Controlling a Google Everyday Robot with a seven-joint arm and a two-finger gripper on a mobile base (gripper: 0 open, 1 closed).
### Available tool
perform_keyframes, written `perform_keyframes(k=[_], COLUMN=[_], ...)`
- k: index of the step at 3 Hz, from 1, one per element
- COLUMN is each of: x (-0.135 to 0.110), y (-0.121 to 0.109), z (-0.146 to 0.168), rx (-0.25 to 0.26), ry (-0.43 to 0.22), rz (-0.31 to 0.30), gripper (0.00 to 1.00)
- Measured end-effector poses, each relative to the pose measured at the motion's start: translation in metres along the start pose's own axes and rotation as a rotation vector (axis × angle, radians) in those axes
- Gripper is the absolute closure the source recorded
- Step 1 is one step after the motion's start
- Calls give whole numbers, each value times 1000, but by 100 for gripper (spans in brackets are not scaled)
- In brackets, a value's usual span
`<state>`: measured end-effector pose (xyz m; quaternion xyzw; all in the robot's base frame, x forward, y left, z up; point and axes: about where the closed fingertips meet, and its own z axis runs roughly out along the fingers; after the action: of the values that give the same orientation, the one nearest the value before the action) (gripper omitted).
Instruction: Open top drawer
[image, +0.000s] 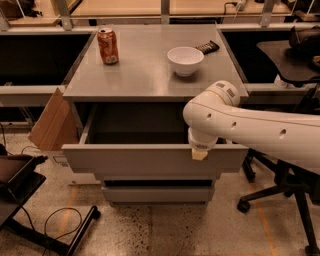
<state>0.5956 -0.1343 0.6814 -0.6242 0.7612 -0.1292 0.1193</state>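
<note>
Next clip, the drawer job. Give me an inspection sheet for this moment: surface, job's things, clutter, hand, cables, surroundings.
Surface: grey cabinet top, carrying three items.
Job's things: top drawer pulled well out.
Clutter: soda can upright; white bowl; dark flat object behind the bowl.
Hand: hand at the drawer front's upper edge, right of middle.
Cables: black cable looped on the floor, lower left.
Surroundings: cardboard leaning left of the cabinet; office chair at right.
</note>
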Motion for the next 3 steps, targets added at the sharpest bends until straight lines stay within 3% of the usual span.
perform_keyframes(k=[3], x=[0], y=[0], z=[-1], rx=[0], ry=[0], rz=[0], gripper=[100])
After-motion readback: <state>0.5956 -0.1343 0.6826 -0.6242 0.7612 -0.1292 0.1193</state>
